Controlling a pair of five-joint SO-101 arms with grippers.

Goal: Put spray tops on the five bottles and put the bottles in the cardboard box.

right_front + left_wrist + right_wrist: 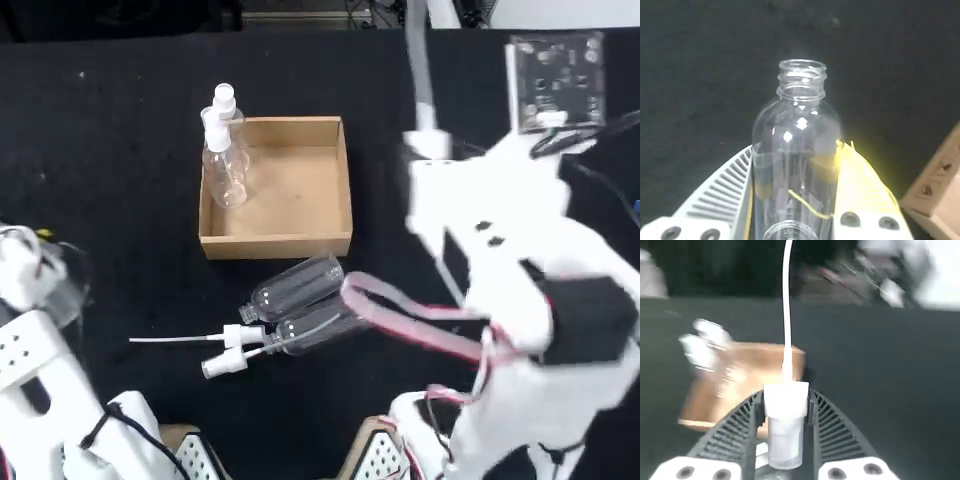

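Spray top (785,435) clamped in our right gripper (785,397), bottle (801,115) in our left gripper (795,150); floppy tube (786,300) could easily miss the neck (801,80).

White printed shells on both arms. The right arm (500,250) is the bulky one, with a black motor block (590,320) and a pink-red cable (400,312) looping off it. The left arm (40,370) wears a thin black wire (105,425). Left hand (796,147): pale ribbed fingers (725,190), one tinted yellow, and dark screw holes (671,233). Right hand (786,395): dark ribbed fingers (735,430) on a white base.
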